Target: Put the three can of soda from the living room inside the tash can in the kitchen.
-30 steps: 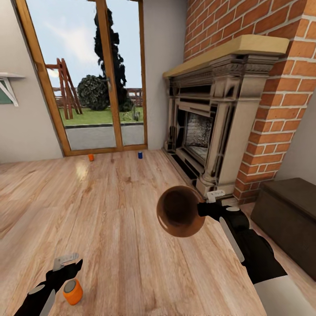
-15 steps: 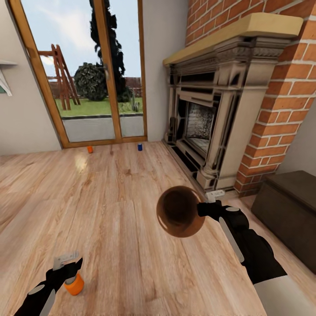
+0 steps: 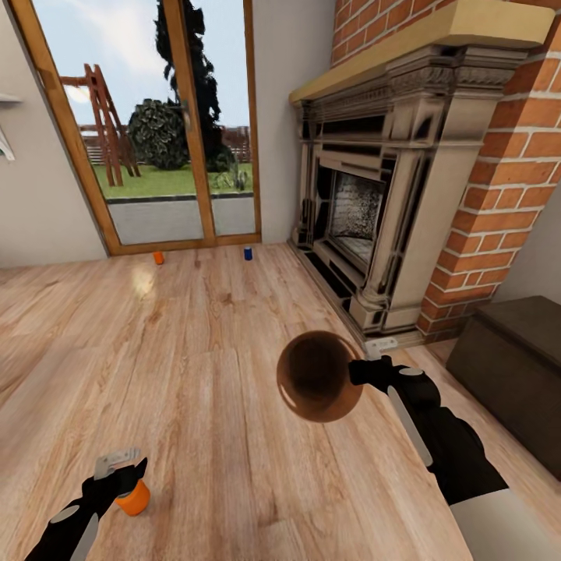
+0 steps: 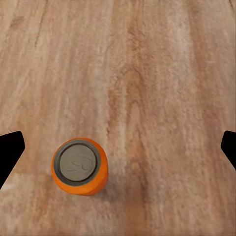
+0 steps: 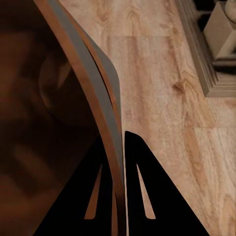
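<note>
Right gripper [image 3: 366,371]: my jaws clamp the tash can [image 3: 318,376] rim, mouth facing me.
Left gripper [image 3: 117,467]: jaws apart above the orange can [image 4: 79,166], ready for grasping.

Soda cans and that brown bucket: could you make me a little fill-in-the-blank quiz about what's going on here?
1. The right gripper is shut on the rim of the ____.
2. The can standing below the open left gripper is coloured ____.
3. Near the glass doors, an orange can and a ____ can stand on the floor.
4. All three cans stand on a floor made of ____.

Missing words: bucket; orange; blue; wood
</note>
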`<state>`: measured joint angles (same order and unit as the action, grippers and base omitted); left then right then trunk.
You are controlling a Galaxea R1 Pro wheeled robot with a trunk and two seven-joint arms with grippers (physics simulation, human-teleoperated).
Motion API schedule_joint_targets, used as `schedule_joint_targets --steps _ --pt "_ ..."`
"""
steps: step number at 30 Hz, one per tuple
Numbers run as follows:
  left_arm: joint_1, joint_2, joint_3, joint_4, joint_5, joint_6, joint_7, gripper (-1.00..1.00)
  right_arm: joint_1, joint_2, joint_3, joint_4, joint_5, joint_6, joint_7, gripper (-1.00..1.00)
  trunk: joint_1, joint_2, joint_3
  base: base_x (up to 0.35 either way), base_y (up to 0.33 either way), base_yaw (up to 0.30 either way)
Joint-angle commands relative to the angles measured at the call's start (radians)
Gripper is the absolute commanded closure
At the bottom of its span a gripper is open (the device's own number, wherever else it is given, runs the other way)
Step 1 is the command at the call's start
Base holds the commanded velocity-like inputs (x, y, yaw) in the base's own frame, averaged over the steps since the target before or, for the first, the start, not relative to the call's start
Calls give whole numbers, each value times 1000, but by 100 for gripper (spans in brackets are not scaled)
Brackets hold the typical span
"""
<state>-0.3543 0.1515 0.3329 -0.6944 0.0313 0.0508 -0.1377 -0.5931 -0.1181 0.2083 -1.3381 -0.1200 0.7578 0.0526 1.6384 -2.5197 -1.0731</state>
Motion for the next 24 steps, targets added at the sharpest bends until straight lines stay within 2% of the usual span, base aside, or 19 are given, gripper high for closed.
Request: schedule_joint_targets --steps 1,5,12,24 --pt "0 0 0 1 0 0 0 -100 -1 0 3 -1 -10 0 4 100 0 0 0 0 0 0" --pt "0 0 0 2 -2 2 1 -100 -1 0 13 -1 -10 0 0 100 0 0 0 0 81 0" --pt "0 -1 0 0 -1 1 1 -100 -1 0 15 -1 -10 0 0 100 0 0 0 0 217 0" --pt "0 -1 0 1 1 0 1 -100 -1 0 16 -1 -10 0 1 100 0 0 0 44 75 0"
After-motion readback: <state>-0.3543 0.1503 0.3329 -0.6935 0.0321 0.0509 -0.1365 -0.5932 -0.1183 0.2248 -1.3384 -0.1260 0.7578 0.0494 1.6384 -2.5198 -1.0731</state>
